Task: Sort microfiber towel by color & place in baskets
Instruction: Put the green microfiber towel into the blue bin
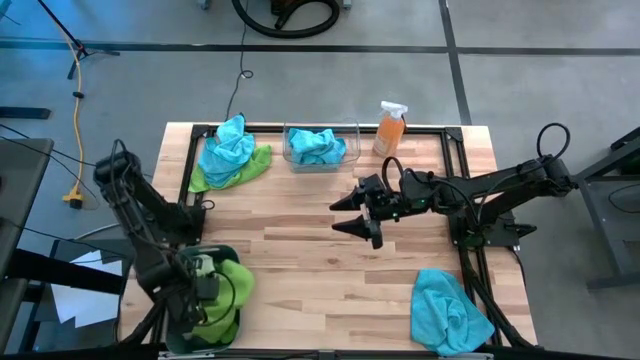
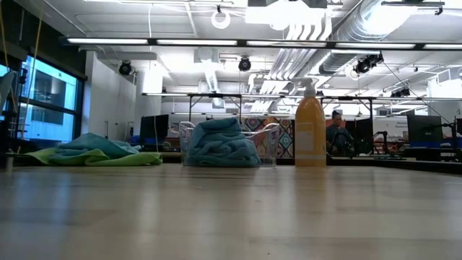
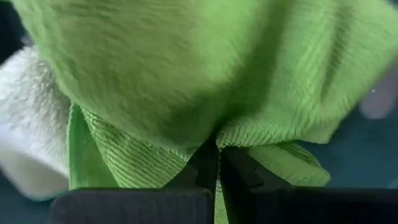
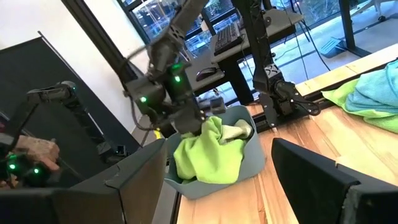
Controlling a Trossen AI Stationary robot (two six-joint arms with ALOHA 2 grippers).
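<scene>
My left gripper (image 1: 203, 274) is at the table's near left corner, over the opaque teal-grey basket (image 1: 222, 252), shut on a lime green towel (image 1: 232, 288) that fills the basket (image 4: 211, 186). My right gripper (image 1: 335, 216) hovers open over the table's middle, touching nothing. The clear basket (image 1: 320, 160) at the far edge holds a turquoise towel (image 1: 318, 145). Another turquoise towel (image 1: 230, 145) lies on a lime green one (image 1: 255, 163) at the far left. A third turquoise towel (image 1: 450, 310) lies at the near right corner. My left gripper pinches a fold of the lime green towel (image 3: 249, 134) between its two fingertips (image 3: 239, 163), coming from above. The cloth bunches around the fingers, and its lower part (image 4: 208, 155) rests slack in the teal-grey basket. How many layers are in the pinch cannot be told.
An orange spray bottle (image 1: 390, 128) stands at the far edge, right of the clear basket. A pale whitish cloth (image 3: 25, 124) shows beside the green towel in the basket. Bare wood (image 1: 300, 260) lies between the two arms. Black frame rails (image 1: 462, 160) run along the table's sides.
</scene>
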